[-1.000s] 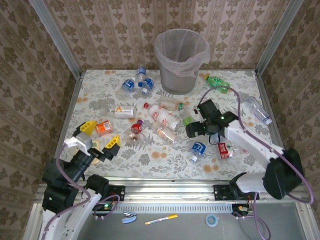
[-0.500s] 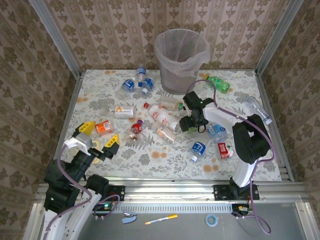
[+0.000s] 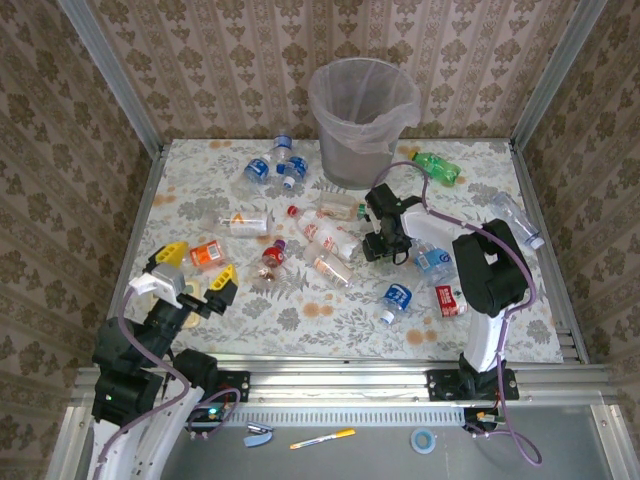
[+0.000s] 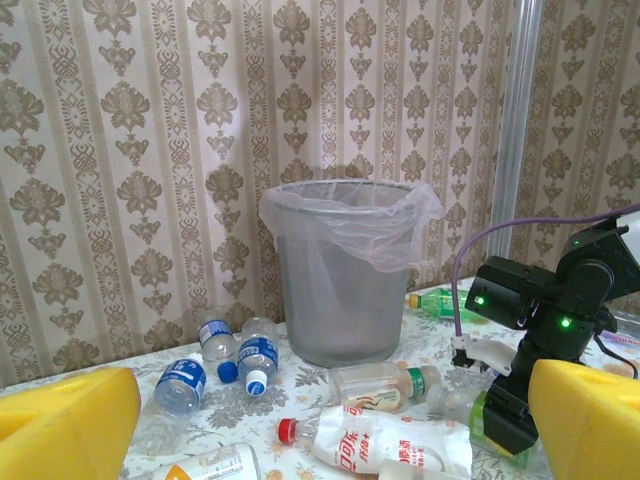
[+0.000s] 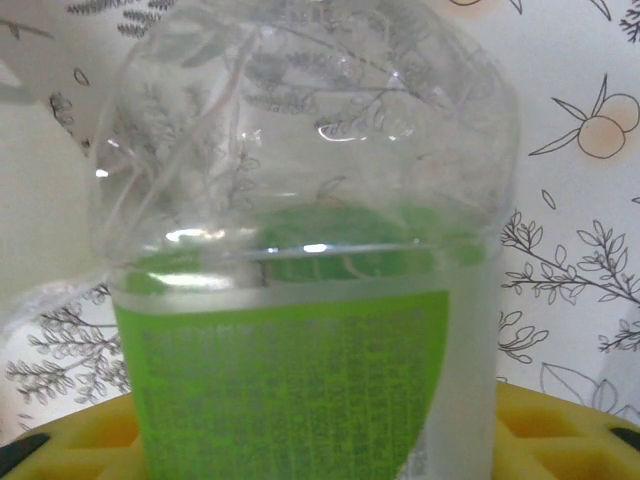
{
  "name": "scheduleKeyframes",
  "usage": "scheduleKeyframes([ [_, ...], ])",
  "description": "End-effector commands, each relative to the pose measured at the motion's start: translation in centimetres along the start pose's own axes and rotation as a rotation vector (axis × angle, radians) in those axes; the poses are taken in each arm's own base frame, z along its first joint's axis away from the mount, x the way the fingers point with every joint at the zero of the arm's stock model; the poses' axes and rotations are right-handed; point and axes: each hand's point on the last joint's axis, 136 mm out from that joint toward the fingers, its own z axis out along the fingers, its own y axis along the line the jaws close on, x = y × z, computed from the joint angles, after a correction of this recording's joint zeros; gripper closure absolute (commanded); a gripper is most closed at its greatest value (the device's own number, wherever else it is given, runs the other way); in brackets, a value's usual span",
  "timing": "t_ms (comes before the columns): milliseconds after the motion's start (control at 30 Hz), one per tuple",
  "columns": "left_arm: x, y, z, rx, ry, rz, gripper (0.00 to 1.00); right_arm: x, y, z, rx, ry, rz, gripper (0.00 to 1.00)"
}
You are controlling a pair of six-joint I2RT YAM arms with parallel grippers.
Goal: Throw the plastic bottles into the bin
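Note:
Several plastic bottles (image 3: 330,240) lie scattered over the floral table. Three with blue labels (image 3: 272,168) rest left of the bin (image 3: 362,120), and a green one (image 3: 436,166) lies to its right. The grey bin (image 4: 340,275) stands at the back with its clear bag. My right gripper (image 3: 377,246) is down among the middle bottles. Its yellow pads (image 5: 560,430) press both sides of a clear bottle with a green label (image 5: 300,250). My left gripper (image 3: 200,266) hovers open near the front left, an orange-labelled bottle (image 3: 206,255) just beyond it.
Patterned walls and metal posts close in the table on three sides. More bottles lie at the right: a clear one (image 3: 518,220) by the edge, plus blue-labelled (image 3: 397,296) and red-labelled (image 3: 450,299) ones. A pen (image 3: 322,438) and tape roll (image 3: 424,440) sit below the front rail.
My right arm has folded in and moved left toward the table's middle, and its jaws have closed around the green-labelled bottle. The left arm has hardly moved.

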Motion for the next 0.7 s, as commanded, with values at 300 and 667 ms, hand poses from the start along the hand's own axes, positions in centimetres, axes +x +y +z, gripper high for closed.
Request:
scheduleKeyframes([
  [300,0.6,0.3,0.3,-0.016,0.017,-0.021,0.0,-0.9,0.7,-4.2,-0.057,-0.114,0.029,0.52],
  [667,0.8,0.5,0.4,-0.021,0.024,-0.024,0.0,-1.3,0.0,-14.0,-0.048,-0.413,0.061,0.61],
])
